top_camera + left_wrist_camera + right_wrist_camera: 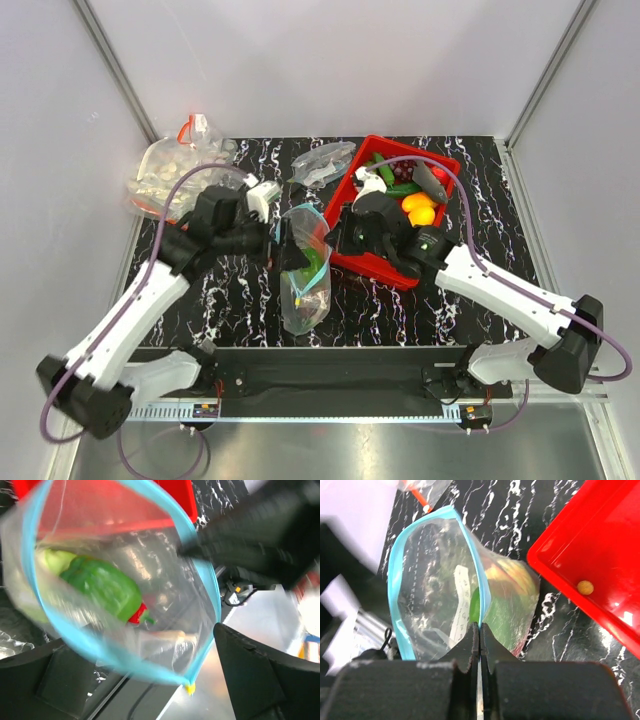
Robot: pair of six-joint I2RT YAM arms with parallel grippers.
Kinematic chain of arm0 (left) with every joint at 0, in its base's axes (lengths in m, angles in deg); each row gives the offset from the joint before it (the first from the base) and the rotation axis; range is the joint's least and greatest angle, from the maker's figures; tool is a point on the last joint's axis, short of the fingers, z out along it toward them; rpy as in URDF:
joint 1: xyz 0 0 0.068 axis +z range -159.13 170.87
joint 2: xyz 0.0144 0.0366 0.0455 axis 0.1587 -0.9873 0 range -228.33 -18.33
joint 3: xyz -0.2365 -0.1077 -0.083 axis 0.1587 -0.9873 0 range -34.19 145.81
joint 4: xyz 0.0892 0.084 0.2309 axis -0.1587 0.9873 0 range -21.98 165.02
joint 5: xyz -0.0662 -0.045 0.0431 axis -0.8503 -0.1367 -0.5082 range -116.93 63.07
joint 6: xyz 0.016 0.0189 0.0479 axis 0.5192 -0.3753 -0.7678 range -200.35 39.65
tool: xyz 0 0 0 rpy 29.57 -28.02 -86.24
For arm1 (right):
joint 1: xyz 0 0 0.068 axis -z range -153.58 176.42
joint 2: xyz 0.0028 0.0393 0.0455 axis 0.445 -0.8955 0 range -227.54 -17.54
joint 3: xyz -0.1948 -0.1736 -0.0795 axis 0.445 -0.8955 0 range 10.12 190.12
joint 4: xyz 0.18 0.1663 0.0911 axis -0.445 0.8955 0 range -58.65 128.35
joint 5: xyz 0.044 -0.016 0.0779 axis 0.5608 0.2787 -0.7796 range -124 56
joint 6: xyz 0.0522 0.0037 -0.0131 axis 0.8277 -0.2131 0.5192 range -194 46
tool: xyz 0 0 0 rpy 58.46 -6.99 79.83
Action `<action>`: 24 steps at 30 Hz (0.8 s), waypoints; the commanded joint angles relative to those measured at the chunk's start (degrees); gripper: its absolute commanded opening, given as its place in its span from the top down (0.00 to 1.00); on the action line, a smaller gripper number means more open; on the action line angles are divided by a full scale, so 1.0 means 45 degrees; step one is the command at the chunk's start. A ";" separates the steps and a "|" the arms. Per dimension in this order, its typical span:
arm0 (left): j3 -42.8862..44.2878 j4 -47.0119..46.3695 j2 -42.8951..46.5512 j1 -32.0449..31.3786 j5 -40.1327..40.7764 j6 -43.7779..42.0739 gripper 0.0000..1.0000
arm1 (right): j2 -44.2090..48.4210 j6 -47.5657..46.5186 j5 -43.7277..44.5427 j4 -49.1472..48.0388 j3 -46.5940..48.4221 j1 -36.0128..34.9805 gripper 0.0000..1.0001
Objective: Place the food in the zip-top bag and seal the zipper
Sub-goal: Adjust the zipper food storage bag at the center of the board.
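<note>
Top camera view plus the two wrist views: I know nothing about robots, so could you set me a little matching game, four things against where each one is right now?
Things:
1. zip-top bag
2. red tray
3. bag of white round pieces
4. green pepper

Places:
A. far left corner of the table
B. inside the zip-top bag
C. rim pinched in the shut right end effector
D. beside the zip-top bag, on its right

Pairs: 1-C, 2-D, 3-A, 4-B.
</note>
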 commanded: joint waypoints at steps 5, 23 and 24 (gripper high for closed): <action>-0.3409 -0.2257 0.4869 -0.0748 0.1614 0.1013 0.02 | -0.0364 -0.0138 0.1292 -0.0338 0.0658 -0.0074 1.00; -0.8672 -0.7533 0.8625 -0.4377 0.4600 0.3147 0.35 | 0.0494 0.1014 0.1331 -0.0358 -0.0358 -0.0074 1.00; -0.8633 -0.7611 0.8353 -0.4672 0.5222 0.3010 0.36 | 0.0572 0.1053 0.1370 -0.0319 -0.0378 -0.0074 1.00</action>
